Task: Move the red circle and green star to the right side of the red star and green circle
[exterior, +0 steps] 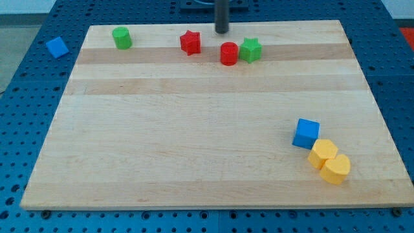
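Observation:
The red circle (229, 54) and the green star (250, 50) sit touching side by side near the view's top, right of centre. The red star (190, 43) lies just to their left, apart from them. The green circle (121, 37) stands at the view's top left of the board. My tip (222, 30) is at the board's top edge, just above the red circle and between the red star and the green star, touching none of them.
A blue cube (306, 133) and two yellow blocks (322, 153) (336, 169) cluster at the view's lower right. Another blue block (57, 46) lies off the wooden board (194, 142) at the top left, on the blue perforated table.

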`<state>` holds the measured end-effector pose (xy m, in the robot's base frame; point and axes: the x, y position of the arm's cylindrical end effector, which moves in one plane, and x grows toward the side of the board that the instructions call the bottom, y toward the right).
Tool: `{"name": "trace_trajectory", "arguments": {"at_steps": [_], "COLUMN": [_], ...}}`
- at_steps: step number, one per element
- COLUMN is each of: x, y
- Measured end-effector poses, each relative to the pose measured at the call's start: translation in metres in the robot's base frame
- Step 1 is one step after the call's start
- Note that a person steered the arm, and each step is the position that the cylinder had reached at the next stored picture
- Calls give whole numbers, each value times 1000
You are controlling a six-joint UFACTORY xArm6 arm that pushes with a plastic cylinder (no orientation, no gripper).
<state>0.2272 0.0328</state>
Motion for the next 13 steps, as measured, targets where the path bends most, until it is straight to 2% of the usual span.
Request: {"name": "trace_trajectory", "arguments": {"at_steps": [1,3,5,8,10,12,13], "x": [24,33,9,0,0,26,45], "y": [-13,-212,-113,-82,-82,-75,-51]}}
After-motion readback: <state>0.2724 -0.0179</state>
